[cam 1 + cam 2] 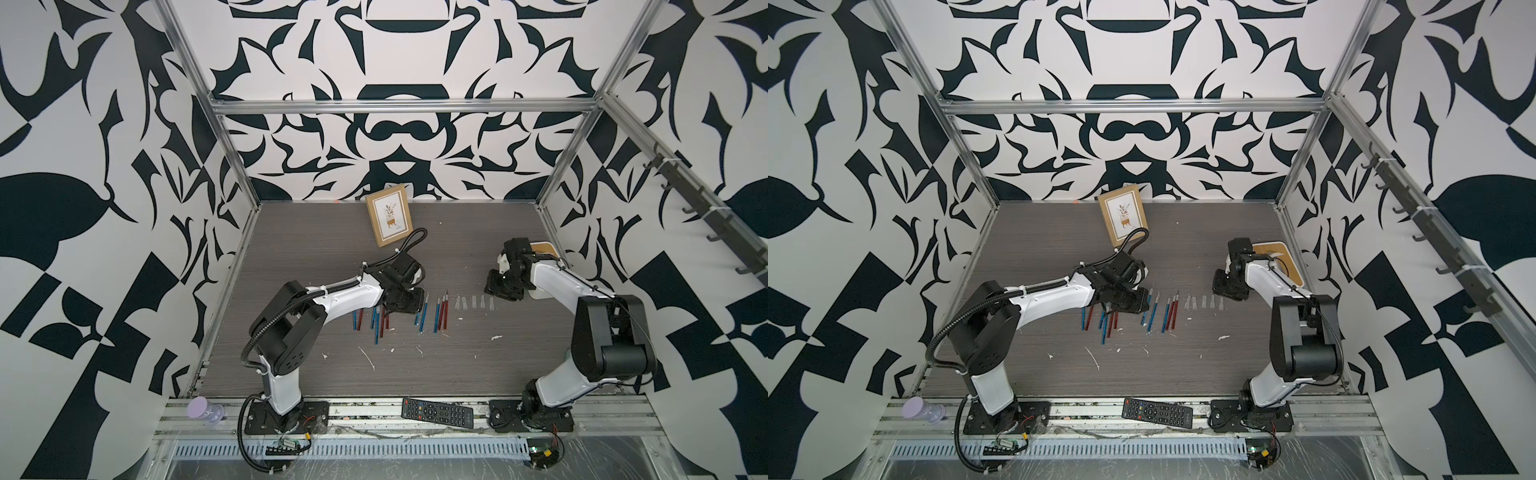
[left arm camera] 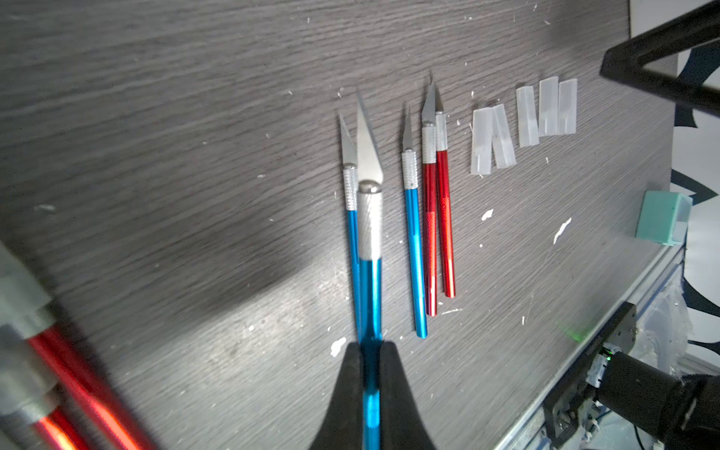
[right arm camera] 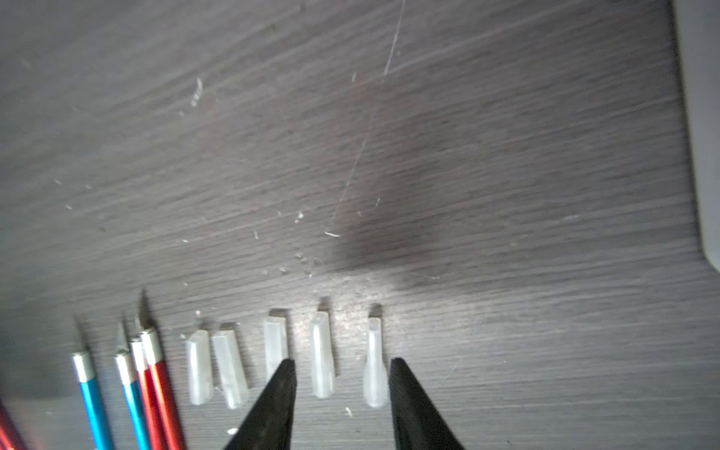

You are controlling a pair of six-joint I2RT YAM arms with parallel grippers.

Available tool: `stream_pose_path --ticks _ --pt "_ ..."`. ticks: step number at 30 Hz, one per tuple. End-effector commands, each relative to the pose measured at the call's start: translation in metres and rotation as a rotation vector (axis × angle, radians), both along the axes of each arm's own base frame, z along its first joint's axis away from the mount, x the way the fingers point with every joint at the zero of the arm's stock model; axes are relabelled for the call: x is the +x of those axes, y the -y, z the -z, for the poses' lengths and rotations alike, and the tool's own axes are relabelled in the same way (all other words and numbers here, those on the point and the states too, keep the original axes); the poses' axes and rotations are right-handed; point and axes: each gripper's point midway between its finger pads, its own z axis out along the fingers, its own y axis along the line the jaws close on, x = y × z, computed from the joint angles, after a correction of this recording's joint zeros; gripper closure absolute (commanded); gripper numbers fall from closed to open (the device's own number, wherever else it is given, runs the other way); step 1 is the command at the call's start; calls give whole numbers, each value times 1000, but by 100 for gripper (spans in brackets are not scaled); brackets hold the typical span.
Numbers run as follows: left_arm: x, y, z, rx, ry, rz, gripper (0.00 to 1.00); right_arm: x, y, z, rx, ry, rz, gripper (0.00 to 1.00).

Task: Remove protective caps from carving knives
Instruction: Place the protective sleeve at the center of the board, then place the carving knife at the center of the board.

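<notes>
Left tool (image 2: 370, 348): pressed together on the handle of a blue knife (image 2: 370, 288) and pinching it. The blade is bare and points away from the fingers. A second blue knife (image 2: 352, 233) lies just beside the held one. I cannot tell whether the two touch.

Three more carving knives (image 2: 416, 253), one blue and two red, lie parallel on the bench (image 1: 457, 374) with blades exposed. In a top view, another cluster of knives (image 1: 376, 324) lies partly under the left tool. Their tips are hidden or too blurred for me to judge.

Right tool (image 3: 341, 362): spread, low over the protective caps (image 3: 274, 339). Five caps lie in a row on the bench just beside the bare-bladed knives. Two of them sit between the open fingers, and neither is gripped.
</notes>
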Motion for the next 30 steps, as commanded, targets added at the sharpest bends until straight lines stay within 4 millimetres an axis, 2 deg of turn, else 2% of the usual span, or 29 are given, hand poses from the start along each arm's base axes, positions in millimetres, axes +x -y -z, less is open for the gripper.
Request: stream_pose_path --ticks 1,6,8,10,17,24,30 --pt "0 -7 0 26 -3 -3 100 12 -4 -30 -3 79 -8 48" --pt "0 -10 2 38 2 -8 100 23 -15 -46 34 138 -32 20" --pt "1 -11 1 39 1 -10 100 27 -18 -49 54 165 -22 13" --pt "1 -11 1 44 2 -11 100 28 -20 -49 71 178 -14 1" --pt "6 -21 8 99 1 -63 100 28 -26 -45 105 199 -30 1" --pt "5 -14 15 113 -31 -67 100 26 -29 -39 121 201 -38 0" --pt "7 -15 24 148 -40 -71 99 21 -29 -30 124 189 -52 0"
